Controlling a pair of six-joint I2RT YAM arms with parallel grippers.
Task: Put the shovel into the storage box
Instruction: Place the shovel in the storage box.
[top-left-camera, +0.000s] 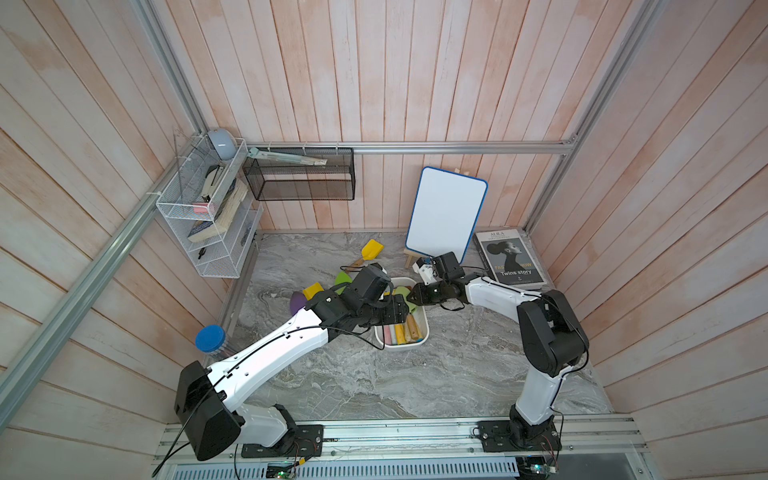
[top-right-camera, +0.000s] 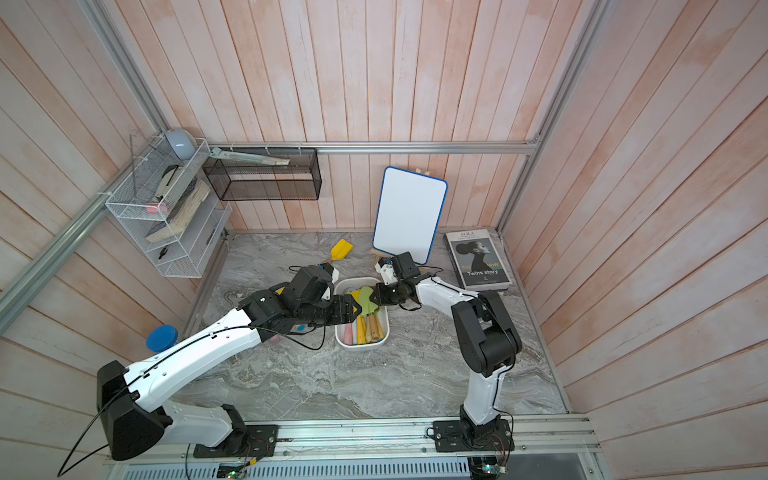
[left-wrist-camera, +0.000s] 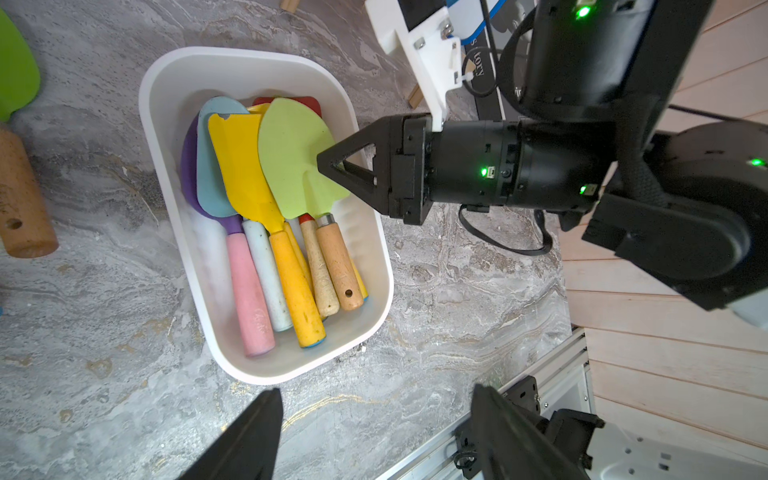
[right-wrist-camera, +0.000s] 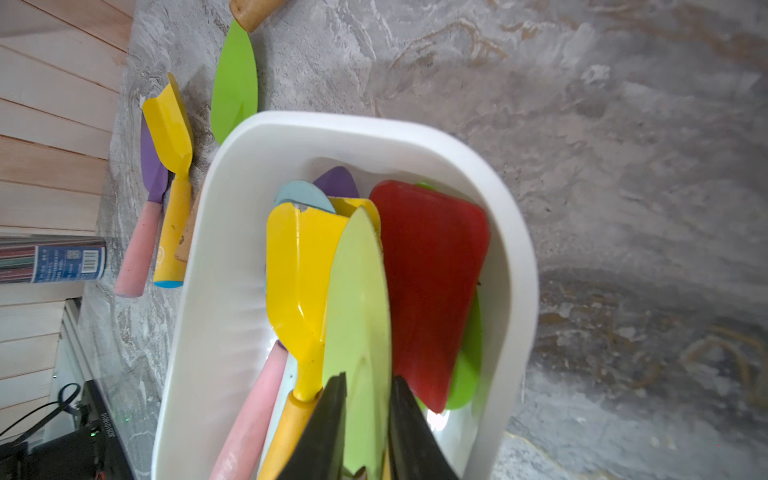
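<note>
Pale-green shovel (left-wrist-camera: 291, 158) lies in the storage box (left-wrist-camera: 266, 361) atop other shovels (left-wrist-camera: 243, 166). The right end effector (right-wrist-camera: 368, 376) straddles its blade, seemingly released. The left end effector (left-wrist-camera: 376, 388) gapes empty. Only withdrawal seems left, though a yellow shovel (top-left-camera: 371, 249) waits on the counter (left-wrist-camera: 457, 311).

I count one storage box (left-wrist-camera: 266, 62) holding at least six shovels (left-wrist-camera: 245, 166), four more shovels (top-left-camera: 372, 249) on the table (top-left-camera: 415, 374), one whiteboard (top-left-camera: 446, 212), one mesh basket (top-left-camera: 299, 174) and one wire rack (top-left-camera: 199, 232).
</note>
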